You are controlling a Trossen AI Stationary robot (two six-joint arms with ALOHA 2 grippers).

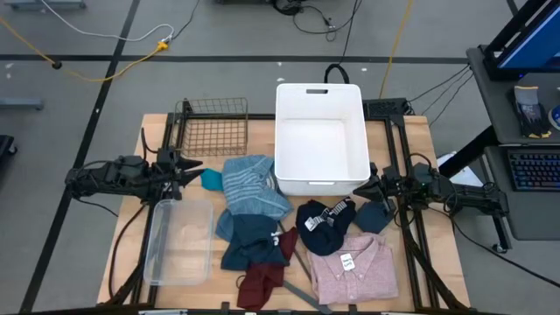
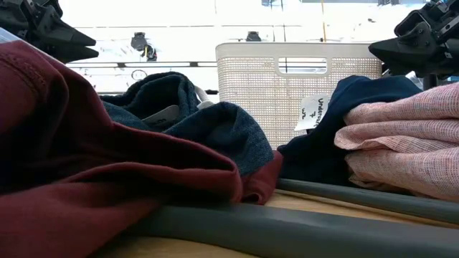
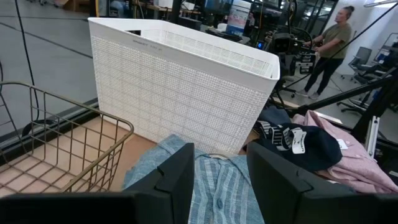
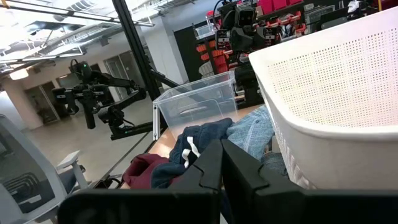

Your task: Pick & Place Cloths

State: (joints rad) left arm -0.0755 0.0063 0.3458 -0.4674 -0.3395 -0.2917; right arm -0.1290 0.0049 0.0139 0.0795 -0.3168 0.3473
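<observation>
From above, the garments lie in a loose heap on the wooden tabletop (image 1: pixel 411 140) in front of the white perforated plastic basket (image 1: pixel 320 138): a light-blue striped shirt (image 1: pixel 254 185), a dark teal knit top (image 1: pixel 249 238), a maroon garment (image 1: pixel 261 284), a navy white-printed top (image 1: pixel 324 226) and a pink collared shirt (image 1: pixel 357 265). The left end effector (image 1: pixel 191 166) hovers beside the striped shirt, fingers (image 3: pixel 176 180) parted and empty — its wrist view shows the gap over the stripes. The right end effector (image 1: pixel 364 186) hangs near the basket's corner, fingers (image 4: pixel 208 165) almost together, holding nothing. The low view shows the grey hanger bar (image 2: pixel 287 229) running under the maroon cloth. A person (image 3: pixel 329 43) stands in the room beyond.
</observation>
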